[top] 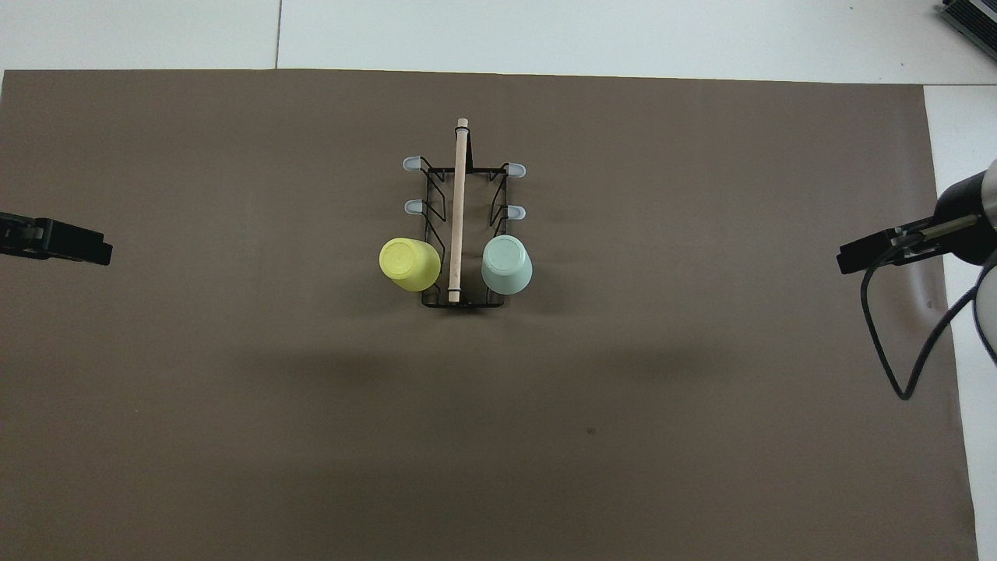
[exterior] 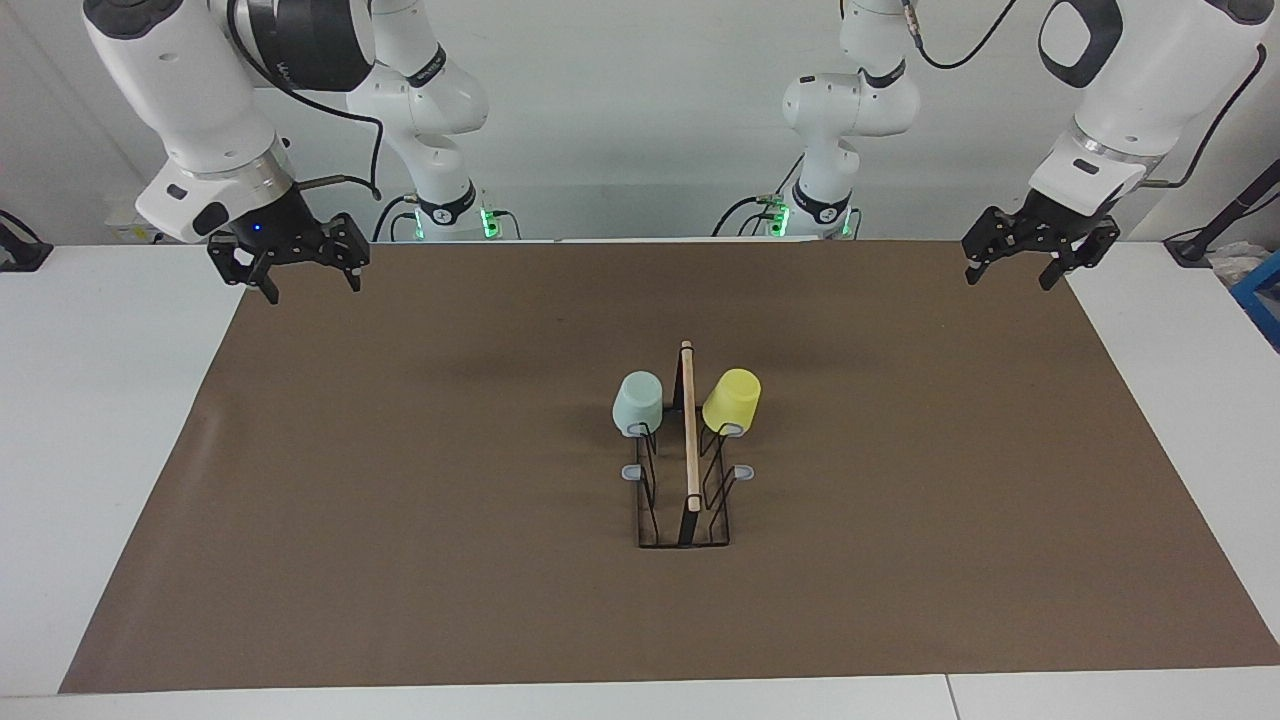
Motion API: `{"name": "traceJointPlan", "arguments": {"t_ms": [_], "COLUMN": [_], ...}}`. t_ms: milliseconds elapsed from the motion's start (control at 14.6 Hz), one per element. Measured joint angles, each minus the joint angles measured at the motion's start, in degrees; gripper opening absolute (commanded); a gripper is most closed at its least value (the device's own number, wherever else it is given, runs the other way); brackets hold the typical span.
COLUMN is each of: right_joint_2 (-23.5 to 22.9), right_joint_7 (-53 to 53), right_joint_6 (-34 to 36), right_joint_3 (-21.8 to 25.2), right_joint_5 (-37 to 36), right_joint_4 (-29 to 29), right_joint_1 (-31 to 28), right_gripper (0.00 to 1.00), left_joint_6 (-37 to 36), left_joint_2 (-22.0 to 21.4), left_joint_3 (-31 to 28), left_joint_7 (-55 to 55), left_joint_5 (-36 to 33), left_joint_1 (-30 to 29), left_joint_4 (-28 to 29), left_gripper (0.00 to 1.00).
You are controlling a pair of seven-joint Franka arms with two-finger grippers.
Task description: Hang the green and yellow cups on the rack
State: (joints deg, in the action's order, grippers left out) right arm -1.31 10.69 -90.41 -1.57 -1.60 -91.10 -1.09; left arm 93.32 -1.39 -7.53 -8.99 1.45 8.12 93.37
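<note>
A matte brown mat (exterior: 400, 480) covers most of the smooth white counter (exterior: 100, 400). At its middle stands the rack (exterior: 684, 500): a narrow frame of thin black wire, topped by a long, round, pale wooden bar (exterior: 689, 425), with small rounded grey peg tips (exterior: 631, 471) jutting from both sides.

The green cup (exterior: 637, 403), pale mint, smooth plastic, tapered and without a handle, hangs upside down on the peg nearest the robots, on the side toward the right arm's end. The yellow cup (exterior: 732, 400), same shape, bright and glossy, hangs inverted on the matching peg toward the left arm's end. From overhead their flat round bases face up.

The right end effector (exterior: 305, 285), black and angular, hangs over the mat's right side with fingers spread, holding nothing. The left end effector (exterior: 1010, 275) hangs over the mat's left side, also spread and empty.
</note>
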Motion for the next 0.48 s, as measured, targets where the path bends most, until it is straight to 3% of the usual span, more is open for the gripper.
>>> {"name": "traceJointPlan", "arguments": {"t_ms": [480], "right_joint_2": [-0.06], "right_joint_7": [0.00], "right_joint_6": [2.93], "right_joint_3": [-0.24], "right_joint_5": [0.00], "right_joint_4": [2.58], "right_joint_1": [0.43], "right_gripper": [1.00], "left_joint_6": [0.08], "left_joint_2": [0.00], "left_joint_3": [0.00], "left_joint_7": [-0.03], "left_joint_5": [0.00], "left_joint_1": [0.06], "left_joint_4": [-0.03], "left_gripper": [1.00]}}
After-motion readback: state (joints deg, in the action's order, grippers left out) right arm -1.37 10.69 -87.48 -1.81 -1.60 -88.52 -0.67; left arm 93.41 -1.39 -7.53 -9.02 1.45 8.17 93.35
